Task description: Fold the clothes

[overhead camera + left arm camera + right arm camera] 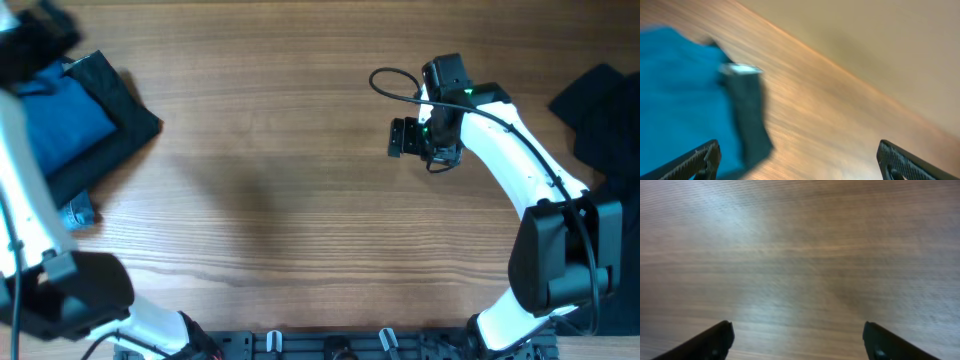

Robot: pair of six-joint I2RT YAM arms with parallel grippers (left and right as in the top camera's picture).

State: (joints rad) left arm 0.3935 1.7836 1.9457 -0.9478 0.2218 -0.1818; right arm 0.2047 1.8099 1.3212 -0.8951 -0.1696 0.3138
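So at this point your left end effector [799,152] was spread wide with nothing between its fingers [700,160], moving fast over the far left corner of the worktop [300,200]. The blue shirt [65,115] was right below it. In the wrist view the blue fabric filled everything on the left-finger side, and that finger overlapped the cloth, though I couldn't tell if it was actually touching. The shirt was folded into a fairly tidy block and lay on top of a black garment [128,108], whose edge stuck out past the shirt on the side facing the open worktop. Roughly between the two fingers and a bit ahead of them, a pale tag [741,69] showed on that black edge. That wrist shot was pretty blurry, so I couldn't read anything more off it. Your right end effector [405,137] was well apart from all that, hanging over bare wood with its jaws wide too. Its wrist view showed only wood grain between the fingertips [710,342], so it wasn't holding anything. A second black garment [600,105] lay behind it, out past the right arm [520,150] at the worktop's edge, while the shirt stack was far ahead of its fingers.
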